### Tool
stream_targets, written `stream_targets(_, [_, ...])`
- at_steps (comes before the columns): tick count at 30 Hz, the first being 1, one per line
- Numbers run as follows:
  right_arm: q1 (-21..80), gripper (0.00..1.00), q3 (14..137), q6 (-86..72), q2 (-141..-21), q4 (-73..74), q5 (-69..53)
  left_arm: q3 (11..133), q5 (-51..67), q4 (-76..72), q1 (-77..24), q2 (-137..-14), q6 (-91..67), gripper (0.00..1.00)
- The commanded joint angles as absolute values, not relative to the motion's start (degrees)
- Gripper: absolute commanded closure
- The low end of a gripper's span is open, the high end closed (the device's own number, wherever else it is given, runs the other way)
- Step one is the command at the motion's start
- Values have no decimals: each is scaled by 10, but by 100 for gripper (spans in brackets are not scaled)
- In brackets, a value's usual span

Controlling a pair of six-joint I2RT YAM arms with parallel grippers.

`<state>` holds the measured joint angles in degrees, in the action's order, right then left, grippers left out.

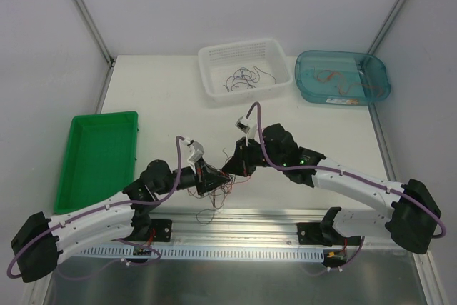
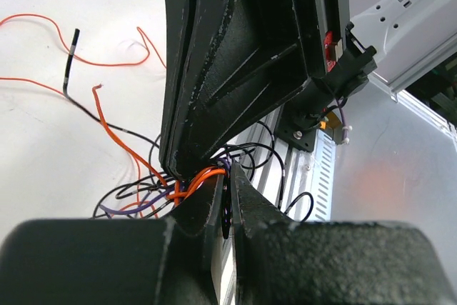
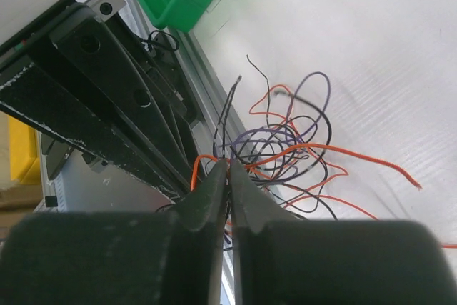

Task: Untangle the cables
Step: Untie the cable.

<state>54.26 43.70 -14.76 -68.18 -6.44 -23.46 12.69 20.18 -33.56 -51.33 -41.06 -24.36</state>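
Observation:
A small tangle of thin orange, black and purple cables [image 1: 223,185] is held up above the table near its front edge, between my two grippers. My left gripper [image 1: 212,178] is shut on strands of the tangle; the left wrist view shows orange and black wires [image 2: 196,180] pinched at its tips [image 2: 228,175]. My right gripper [image 1: 232,169] meets it tip to tip and is shut on the same tangle; the right wrist view shows its tips [image 3: 228,166] closed on wires, with loose orange, purple and black loops [image 3: 293,148] spread to the right.
A green tray [image 1: 96,158] stands at the left. A white basket [image 1: 246,69] with a few dark wires is at the back. A teal bin [image 1: 343,78] with orange wires is at the back right. A metal rail [image 1: 243,218] runs along the front edge.

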Motion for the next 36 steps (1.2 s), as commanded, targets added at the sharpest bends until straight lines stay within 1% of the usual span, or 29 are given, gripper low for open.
stream_targets(1, [548,95,447,-161,-680,-50,-282,128,156,-397,-512,-399,-209,100])
stream_targets(2, [549,99,448,-162,-678,-50,-282,127,154,-397,-512,-400,-210,100])
stream_targets(10, [542,99,459,-155,-617,-38,-249,98,145,-395,-512,-410,-236,100])
stream_targets(14, [536,99,458,-149,-562,-33,-229,97,134,-382,-512,-413,-250,99])
stream_targets(18, [529,99,463,-142,-536,-19,-224,99,126,-381,-512,-414,-261,99])
stream_targets(24, [529,99,486,-117,-565,68,-183,108,160,-387,-512,-409,-251,99])
stream_targets(28, [530,84,474,-134,-601,57,-199,109,171,-391,-512,-397,-242,98])
stream_targets(30, [530,78,460,-152,-611,24,-219,110,177,-392,-512,-396,-239,99])
stream_targets(36, [529,74,454,-161,-639,-15,-238,120,213,-403,-512,-409,-230,98])
